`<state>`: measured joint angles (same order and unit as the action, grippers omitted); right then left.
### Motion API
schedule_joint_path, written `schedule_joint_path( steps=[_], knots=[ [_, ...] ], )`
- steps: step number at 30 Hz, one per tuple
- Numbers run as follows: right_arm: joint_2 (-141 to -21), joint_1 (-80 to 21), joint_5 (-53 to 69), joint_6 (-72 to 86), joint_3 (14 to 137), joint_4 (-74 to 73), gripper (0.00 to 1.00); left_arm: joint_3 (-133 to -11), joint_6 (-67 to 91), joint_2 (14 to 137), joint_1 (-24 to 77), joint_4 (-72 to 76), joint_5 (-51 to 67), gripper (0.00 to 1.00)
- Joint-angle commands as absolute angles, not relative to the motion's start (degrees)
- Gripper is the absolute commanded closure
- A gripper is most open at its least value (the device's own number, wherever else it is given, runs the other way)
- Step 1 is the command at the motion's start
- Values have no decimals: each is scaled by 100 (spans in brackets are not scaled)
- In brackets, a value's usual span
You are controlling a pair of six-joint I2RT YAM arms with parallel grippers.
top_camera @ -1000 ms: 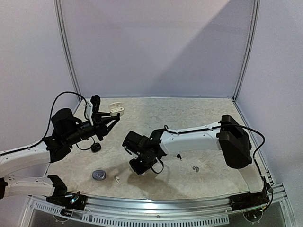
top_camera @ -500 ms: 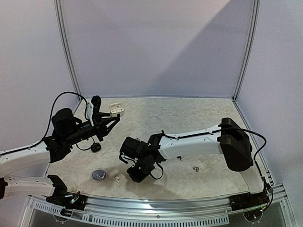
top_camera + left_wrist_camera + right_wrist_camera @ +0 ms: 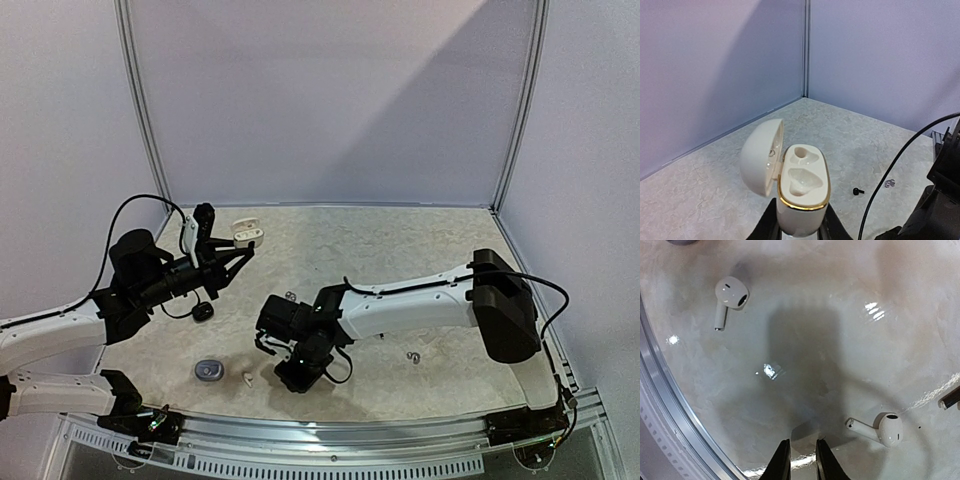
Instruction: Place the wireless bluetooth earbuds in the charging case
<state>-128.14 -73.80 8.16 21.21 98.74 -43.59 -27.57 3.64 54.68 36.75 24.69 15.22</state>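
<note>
A white earbud (image 3: 888,430) lies just beside the right hand (image 3: 802,444).

Lilac walls (image 3: 330,100); pale marbled tabletop (image 3: 400,240)

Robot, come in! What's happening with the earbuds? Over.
Left jaws shut on open white case, both slots empty. Right jaws slightly apart, empty, above two loose white earbuds. Nothing in the way.

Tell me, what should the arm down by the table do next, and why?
Probably the right hand should slide sideways to the nearer white earbud and lower over it. It stands slightly open, holding nothing, with that earbud lying loose just beside it. Meanwhile the left hand holds the white case with its lid open and both sockets empty.
</note>
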Motion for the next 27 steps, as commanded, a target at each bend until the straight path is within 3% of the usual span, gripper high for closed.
schedule_joint_path(
  steps=[1,10,27],
  knots=[
    [-12597,-7414,756,1800,10087,-4043,82,-2742,269,5493,3770,2474,1564,100],
    [-13094,-7254,460,1917,10498,-3923,82,-2767,286,5487,3771,2452,1577,100],
    [-13188,-7275,164,2240,10044,-4609,86,-2758,248,5476,3779,2443,1533,100]
  ],
)
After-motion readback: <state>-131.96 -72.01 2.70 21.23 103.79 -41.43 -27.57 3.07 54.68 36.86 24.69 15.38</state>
